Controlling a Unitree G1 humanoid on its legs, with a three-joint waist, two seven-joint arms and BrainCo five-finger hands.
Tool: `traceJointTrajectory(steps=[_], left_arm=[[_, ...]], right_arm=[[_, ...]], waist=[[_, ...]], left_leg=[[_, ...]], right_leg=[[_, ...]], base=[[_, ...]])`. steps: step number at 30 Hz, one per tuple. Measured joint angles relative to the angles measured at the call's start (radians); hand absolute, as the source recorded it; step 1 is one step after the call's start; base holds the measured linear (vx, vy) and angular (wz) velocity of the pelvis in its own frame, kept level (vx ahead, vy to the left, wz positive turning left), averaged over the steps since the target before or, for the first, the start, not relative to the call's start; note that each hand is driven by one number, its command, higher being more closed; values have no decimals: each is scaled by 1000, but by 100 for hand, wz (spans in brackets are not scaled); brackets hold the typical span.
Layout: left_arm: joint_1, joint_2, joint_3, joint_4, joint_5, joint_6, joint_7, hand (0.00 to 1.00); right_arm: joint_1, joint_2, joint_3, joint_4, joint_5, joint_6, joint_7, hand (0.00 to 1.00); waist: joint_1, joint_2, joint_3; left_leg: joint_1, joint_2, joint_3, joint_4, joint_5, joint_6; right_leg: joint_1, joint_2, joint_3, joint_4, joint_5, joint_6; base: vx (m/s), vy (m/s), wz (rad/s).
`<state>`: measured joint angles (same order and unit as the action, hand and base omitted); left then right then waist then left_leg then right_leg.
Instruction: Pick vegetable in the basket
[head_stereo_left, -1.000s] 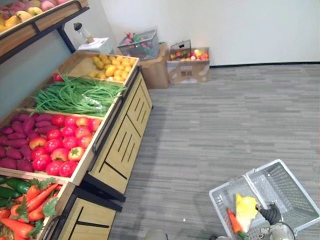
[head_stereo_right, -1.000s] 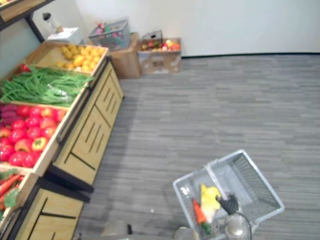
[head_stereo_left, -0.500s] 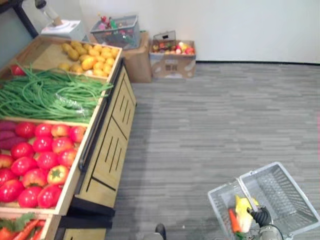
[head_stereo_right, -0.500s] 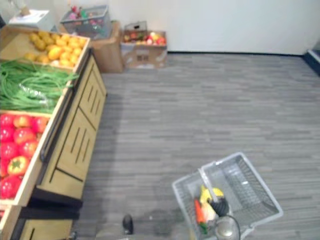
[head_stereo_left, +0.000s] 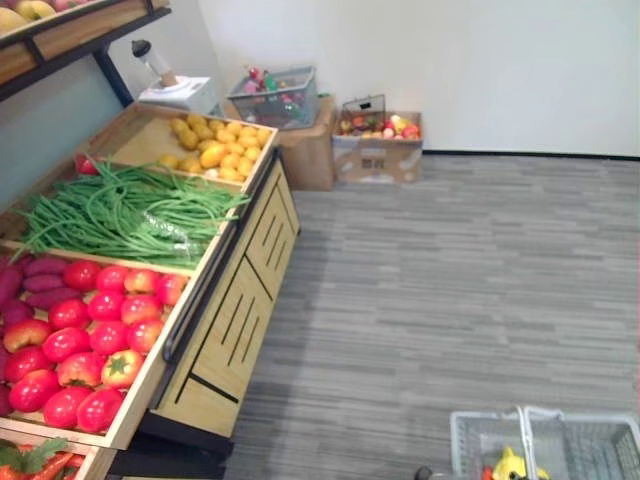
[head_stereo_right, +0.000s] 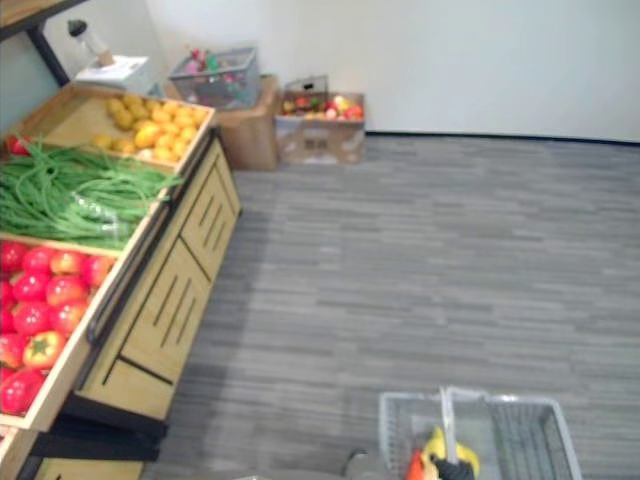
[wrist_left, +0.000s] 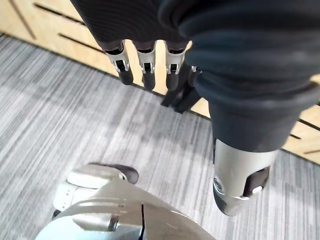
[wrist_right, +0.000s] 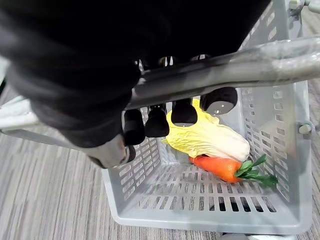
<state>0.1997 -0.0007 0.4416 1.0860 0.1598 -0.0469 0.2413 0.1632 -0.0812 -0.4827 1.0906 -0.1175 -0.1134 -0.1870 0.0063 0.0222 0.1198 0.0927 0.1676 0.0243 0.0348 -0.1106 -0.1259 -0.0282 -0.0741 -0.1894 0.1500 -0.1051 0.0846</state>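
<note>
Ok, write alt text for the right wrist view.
The right hand is curled round the grey handle of a grey slatted basket. Inside lie a pale yellow cabbage and, against it, an orange carrot with green leaves.

Head stereo pair: high, looking down; both share produce stand (head_stereo_left: 240, 300), floor (head_stereo_left: 450, 280), basket (head_stereo_right: 530, 440). Left wrist: close along fingers (wrist_left: 148, 70), floorward. Right wrist: close into basket.
</note>
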Motion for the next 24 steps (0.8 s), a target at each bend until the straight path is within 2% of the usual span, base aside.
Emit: traceJointTrajectory(steps=[4,5,6,7,9,14,19,24], left_arm=[[0,-7,38,27,-86,-1,-21,0],[3,-7,37,28,-113,-5,-24,0],[8,-7,36,30,-122,-12,-29,0],[9,-5,33,30,-130,-19,-34,0],[9,-1,26,33,-158,-21,-41,0],[-1,29,-55,64,-156,-20,-52,0],[-8,39,-94,69,-140,-19,-55,0],[-8,45,-121,70,-139,-20,-62,0]], right_arm=[[54,35,-75,37,79,3,2,100],[58,40,-85,48,96,3,2,100],[58,42,-98,62,115,4,2,100],[58,43,-100,66,133,6,2,100],[56,45,-99,69,159,6,2,100],[56,44,-97,70,196,2,4,100],[64,35,-98,102,250,4,9,100],[78,33,-96,105,254,8,24,100]], waist=[[0,-5,-11],[1,3,-21],[0,-4,-24],[-1,2,-29],[0,-4,-32],[-1,-2,-35],[-4,1,-37],[-4,2,-38]], left_leg=[[-1,6,-12,-18,19,-12],[-1,4,-11,-19,19,-12],[1,2,-7,-28,22,-11],[4,-1,-1,-36,26,-10],[6,-2,23,-40,26,-11],[37,-3,83,-51,26,-11],[40,-1,82,-53,28,-11],[49,1,95,-70,36,-11]], right_leg=[[34,7,-41,-49,9,-6],[41,7,-42,-62,15,-5],[48,7,-41,-85,27,-3],[55,8,-35,-108,41,-2],[59,11,-20,-143,68,-3],[90,23,31,-224,129,-5],[106,27,31,-254,146,2],[107,29,36,-256,151,3]], base=[[37,-44,31],[35,13,5],[33,23,-5],[28,26,-12],[15,31,-29],[-7,26,-34],[-58,-1,-2],[-46,-2,-4]])
